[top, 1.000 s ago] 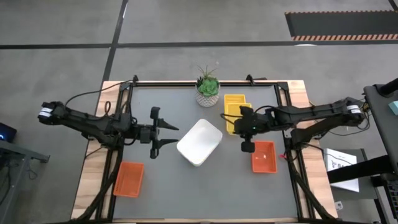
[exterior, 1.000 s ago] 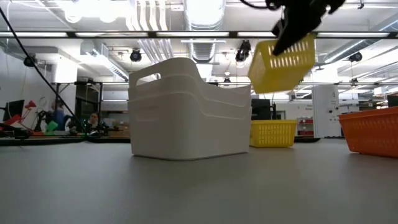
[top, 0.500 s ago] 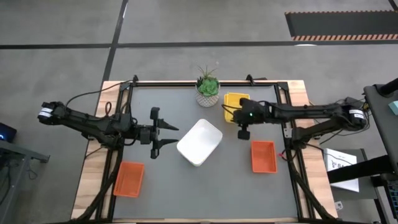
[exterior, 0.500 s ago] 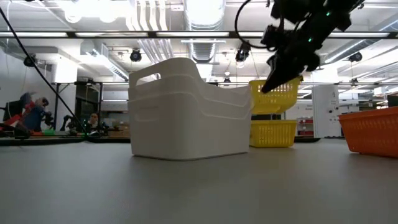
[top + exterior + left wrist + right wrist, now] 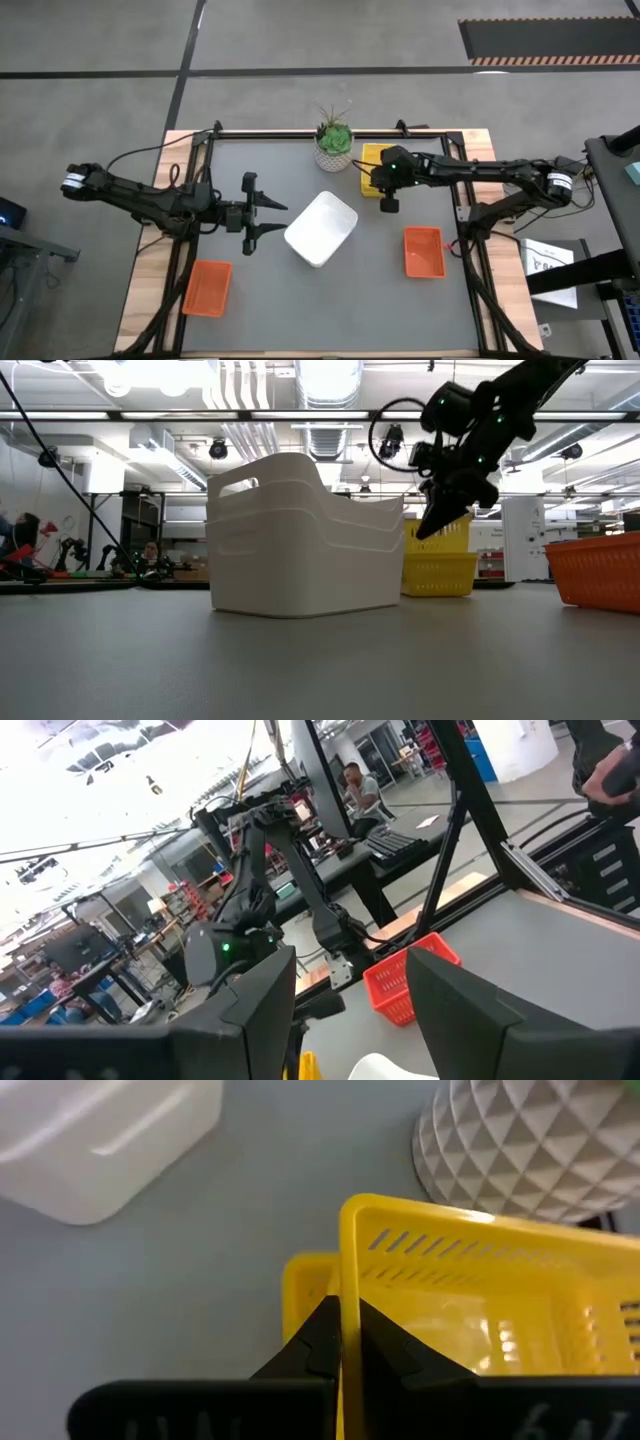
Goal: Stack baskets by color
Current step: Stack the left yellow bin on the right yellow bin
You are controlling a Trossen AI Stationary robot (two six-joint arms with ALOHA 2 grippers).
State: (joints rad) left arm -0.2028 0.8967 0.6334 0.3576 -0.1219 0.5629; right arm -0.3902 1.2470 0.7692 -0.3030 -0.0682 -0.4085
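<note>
Stacking of the yellow pair. The right gripper (image 5: 388, 192), fingers pinched on the rim of the upper yellow basket (image 5: 470, 1295), has carried it down from near the right-hand orange basket (image 5: 424, 250) back toward the potted plant (image 5: 334, 140) within the last second, and now holds it low over the lower yellow basket (image 5: 440, 572), partly nested but still tilted (judged: only seating and release remain for this colour). The left gripper (image 5: 268, 217) waits with fingers spread beside the white baskets (image 5: 321, 228), which sit mid-table as one stack. The second orange basket (image 5: 206, 287) lies well apart at the near left corner, so the orange pair is not yet stacked. The table (image 5: 350, 310) is a grey mat in a wooden frame; behind it, a lit workshop with benches, other rigs and seated people.
</note>
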